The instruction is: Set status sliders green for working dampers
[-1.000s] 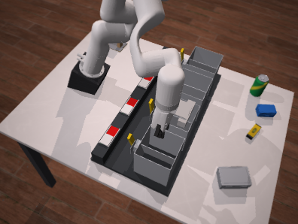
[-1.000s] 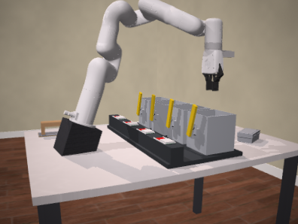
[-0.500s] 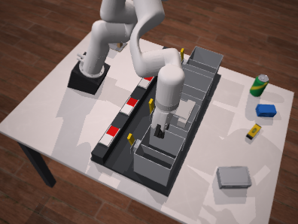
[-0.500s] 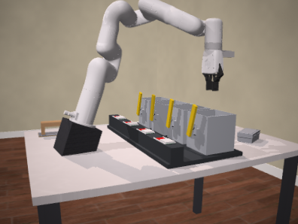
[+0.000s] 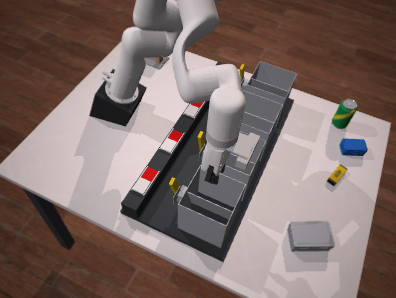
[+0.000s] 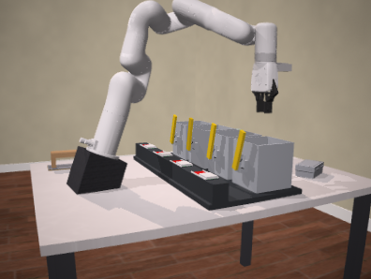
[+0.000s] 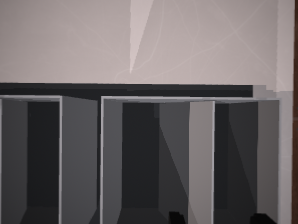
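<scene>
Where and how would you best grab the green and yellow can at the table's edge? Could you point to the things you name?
Around the middle of its side wall, I'd say, coming straight down from above with the fingers either side. The can (image 5: 344, 114) looks upright, its silvery round lid on top, and its round body should give two opposite sides to squeeze. The blue block (image 5: 353, 147) sits apart from it, so there seems to be room.

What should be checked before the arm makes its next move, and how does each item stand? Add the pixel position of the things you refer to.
1. Gripper (image 5: 214, 175) (image 6: 264, 112) (image 7: 214, 220) holding nothing: ok, nothing shows between the fingers.
2. Gripper above the dampers' boxes, not touching them: ok.
3. Each of the four dampers standing behind its own slider: ok.
4. Four sliders identified as working or faulty: cannot tell; all show red in the exterior view.
5. Working dampers' sliders showing green: not ok, no green shows on any.
</scene>
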Controlling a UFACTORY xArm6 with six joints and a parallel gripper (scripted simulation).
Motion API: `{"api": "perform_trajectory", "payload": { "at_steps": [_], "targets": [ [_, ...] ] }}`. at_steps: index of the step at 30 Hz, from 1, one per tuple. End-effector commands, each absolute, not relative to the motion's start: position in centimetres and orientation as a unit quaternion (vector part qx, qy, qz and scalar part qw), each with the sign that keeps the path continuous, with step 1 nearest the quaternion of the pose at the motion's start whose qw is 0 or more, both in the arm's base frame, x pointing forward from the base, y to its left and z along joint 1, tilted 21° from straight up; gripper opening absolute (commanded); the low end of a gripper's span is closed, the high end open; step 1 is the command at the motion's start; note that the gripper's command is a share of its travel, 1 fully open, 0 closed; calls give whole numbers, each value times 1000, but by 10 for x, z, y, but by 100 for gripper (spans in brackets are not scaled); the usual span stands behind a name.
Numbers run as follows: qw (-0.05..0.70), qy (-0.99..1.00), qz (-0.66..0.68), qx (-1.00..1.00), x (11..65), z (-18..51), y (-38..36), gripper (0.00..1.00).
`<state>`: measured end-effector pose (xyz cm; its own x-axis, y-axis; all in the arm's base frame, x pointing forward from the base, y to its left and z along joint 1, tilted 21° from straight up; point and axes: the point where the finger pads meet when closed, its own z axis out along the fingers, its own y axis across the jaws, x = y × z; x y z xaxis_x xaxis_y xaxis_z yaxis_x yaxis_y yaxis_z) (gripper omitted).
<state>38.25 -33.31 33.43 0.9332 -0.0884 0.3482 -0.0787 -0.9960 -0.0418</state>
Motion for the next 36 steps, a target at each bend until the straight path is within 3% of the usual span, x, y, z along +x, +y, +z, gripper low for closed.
{"api": "perform_trajectory", "payload": {
  "at_steps": [1, 36],
  "targets": [
    [12, 42, -179, -983, 383, 336, -334, 39],
    [19, 41, -179, -983, 378, 333, -336, 39]
  ]
}}
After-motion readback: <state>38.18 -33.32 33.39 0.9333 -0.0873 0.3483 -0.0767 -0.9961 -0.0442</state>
